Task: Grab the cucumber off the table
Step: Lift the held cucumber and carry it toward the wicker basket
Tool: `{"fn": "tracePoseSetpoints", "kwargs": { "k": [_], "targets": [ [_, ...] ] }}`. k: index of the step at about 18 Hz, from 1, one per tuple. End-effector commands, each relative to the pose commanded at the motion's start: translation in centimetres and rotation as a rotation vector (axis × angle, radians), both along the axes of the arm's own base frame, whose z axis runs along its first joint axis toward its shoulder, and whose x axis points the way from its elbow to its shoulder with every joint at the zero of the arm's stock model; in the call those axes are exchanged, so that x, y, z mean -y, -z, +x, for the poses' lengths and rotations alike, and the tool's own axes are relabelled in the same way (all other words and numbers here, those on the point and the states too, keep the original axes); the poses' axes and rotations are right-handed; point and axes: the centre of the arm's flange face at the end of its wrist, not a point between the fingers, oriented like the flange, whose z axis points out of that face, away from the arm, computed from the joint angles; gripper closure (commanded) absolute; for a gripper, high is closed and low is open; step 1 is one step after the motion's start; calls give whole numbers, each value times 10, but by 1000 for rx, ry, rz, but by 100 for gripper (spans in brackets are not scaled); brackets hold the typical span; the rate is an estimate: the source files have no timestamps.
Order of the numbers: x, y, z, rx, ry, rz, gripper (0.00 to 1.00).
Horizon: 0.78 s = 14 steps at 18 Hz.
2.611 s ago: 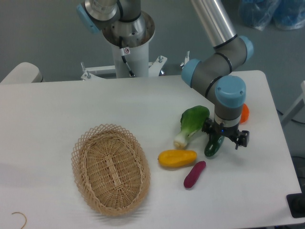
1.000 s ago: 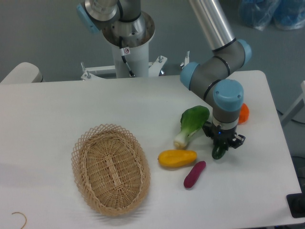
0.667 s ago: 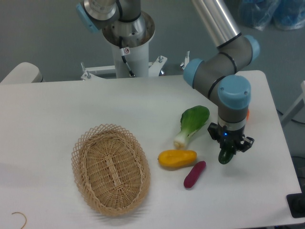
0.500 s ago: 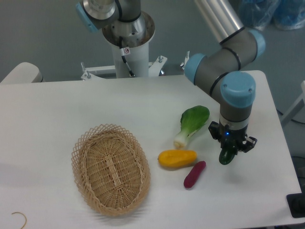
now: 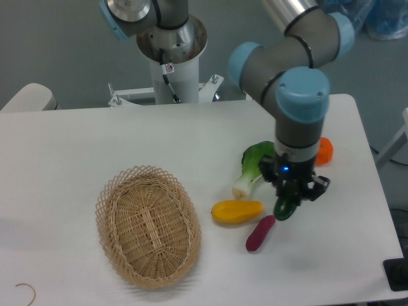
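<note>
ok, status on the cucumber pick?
Pincer shut on the dark green glossy cucumber, which hangs end-down, apparently clear of the white table. Magenta vegetable and yellow vegetable close below-left.

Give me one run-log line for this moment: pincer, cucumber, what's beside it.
pincer: shut on cucumber | cucumber: hanging end-down, appears clear of table | nearby: purple vegetable, yellow vegetable, bok choy on table

Robotics lab setting. Evidence: industrial arm on a white pedestal base (image 5: 171,64) bolted behind a bare white table (image 5: 95,146); grey floor; plastic toy vegetables (image 5: 237,211) and a wicker basket (image 5: 148,224) laid out as test props.
</note>
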Motion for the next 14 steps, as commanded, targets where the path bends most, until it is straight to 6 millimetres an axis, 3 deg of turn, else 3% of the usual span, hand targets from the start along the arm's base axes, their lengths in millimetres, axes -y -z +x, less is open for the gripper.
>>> {"fn": "tracePoseSetpoints", "kwargs": {
  "k": [11, 14],
  "targets": [
    [-36, -11, 47, -11, 83, 18, 87],
    [-35, -19, 51, -13, 88, 36, 87]
  ]
}}
